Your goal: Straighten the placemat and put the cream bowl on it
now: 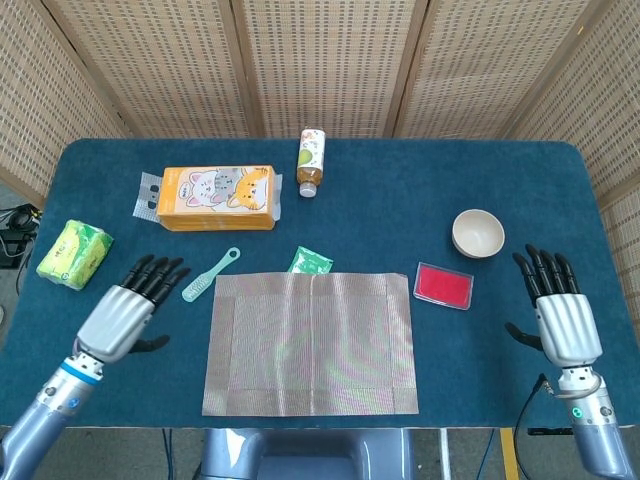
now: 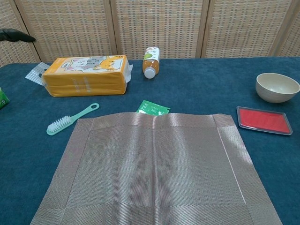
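Head view shows the placemat [image 1: 312, 343] lying flat near the table's front edge, roughly square to it, its far edge covering part of a green packet [image 1: 311, 262]. The cream bowl [image 1: 478, 233] stands upright on the blue cloth to the right, well apart from the mat and just beyond a red tray [image 1: 443, 285].

Left hand [image 1: 128, 305] hovers beside the mat's left edge, fingers spread, holding nothing. Right hand [image 1: 559, 305] hovers near the bowl, fingers likewise apart and empty.

Risks, as judged: dragging the mat could carry the packet along or nudge the teal brush [image 1: 210, 275] just off its far left corner. A grip on the smooth, rounded bowl rim may slip or tip it, and a low carry could clip the tray.

Mat is pale woven mesh with a bordered edge and a central fold crease; chest view shows slight rippling along the far edge.
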Robot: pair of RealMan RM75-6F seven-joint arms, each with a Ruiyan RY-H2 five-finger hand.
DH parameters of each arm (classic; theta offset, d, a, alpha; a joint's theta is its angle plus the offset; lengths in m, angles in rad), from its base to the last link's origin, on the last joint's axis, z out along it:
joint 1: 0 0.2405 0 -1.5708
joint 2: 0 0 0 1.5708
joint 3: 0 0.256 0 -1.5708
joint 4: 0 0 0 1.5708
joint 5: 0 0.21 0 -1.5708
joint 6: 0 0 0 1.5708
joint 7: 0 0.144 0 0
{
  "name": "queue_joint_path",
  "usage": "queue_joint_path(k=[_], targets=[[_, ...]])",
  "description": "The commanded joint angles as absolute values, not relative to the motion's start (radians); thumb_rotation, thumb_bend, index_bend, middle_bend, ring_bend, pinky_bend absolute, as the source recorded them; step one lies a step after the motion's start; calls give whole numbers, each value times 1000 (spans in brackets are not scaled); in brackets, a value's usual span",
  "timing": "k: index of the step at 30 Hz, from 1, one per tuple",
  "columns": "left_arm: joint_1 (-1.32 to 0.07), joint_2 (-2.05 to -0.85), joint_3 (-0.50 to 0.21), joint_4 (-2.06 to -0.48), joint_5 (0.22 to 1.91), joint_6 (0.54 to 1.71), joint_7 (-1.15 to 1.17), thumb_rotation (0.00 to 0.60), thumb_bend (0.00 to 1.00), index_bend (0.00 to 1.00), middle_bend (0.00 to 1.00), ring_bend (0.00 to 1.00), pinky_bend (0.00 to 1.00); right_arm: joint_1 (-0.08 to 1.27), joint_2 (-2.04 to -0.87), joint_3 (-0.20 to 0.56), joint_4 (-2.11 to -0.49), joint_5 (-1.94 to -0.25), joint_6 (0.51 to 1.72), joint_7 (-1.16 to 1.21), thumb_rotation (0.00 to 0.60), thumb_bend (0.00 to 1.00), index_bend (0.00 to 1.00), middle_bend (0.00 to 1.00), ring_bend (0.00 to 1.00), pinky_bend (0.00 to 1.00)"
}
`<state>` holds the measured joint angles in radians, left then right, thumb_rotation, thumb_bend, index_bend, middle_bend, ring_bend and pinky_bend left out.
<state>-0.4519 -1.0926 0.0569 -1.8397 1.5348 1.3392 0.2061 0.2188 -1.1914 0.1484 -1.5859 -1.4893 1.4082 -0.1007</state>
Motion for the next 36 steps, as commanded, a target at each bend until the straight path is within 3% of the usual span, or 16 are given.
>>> queue_joint_path(k=[1, 14, 28, 36], targets=[[-387, -1099, 1, -1833, 1442, 1428, 262, 600, 0, 0, 0, 0, 0, 300, -1204, 175, -1521, -1393, 1253, -111, 600, 0, 51, 0, 0, 0], [-327, -1141, -58, -1807, 1343, 1473, 306, 600, 0, 0, 0, 0, 0, 538, -1337, 258, -1240, -1127, 863, -174, 600, 0, 150, 0, 0, 0], [-318, -1134, -83, -1793, 1341, 1446, 281, 600, 0, 0, 0, 0, 0, 663, -1520, 253, -942, -1039, 697, -166, 600, 7, 334, 0, 0, 0], [-317, -1140, -91, -1790, 1335, 1432, 290, 600, 0, 0, 0, 0, 0, 701, -1594, 244, -822, -1064, 670, -133, 600, 283, 419, 0, 0, 0]])
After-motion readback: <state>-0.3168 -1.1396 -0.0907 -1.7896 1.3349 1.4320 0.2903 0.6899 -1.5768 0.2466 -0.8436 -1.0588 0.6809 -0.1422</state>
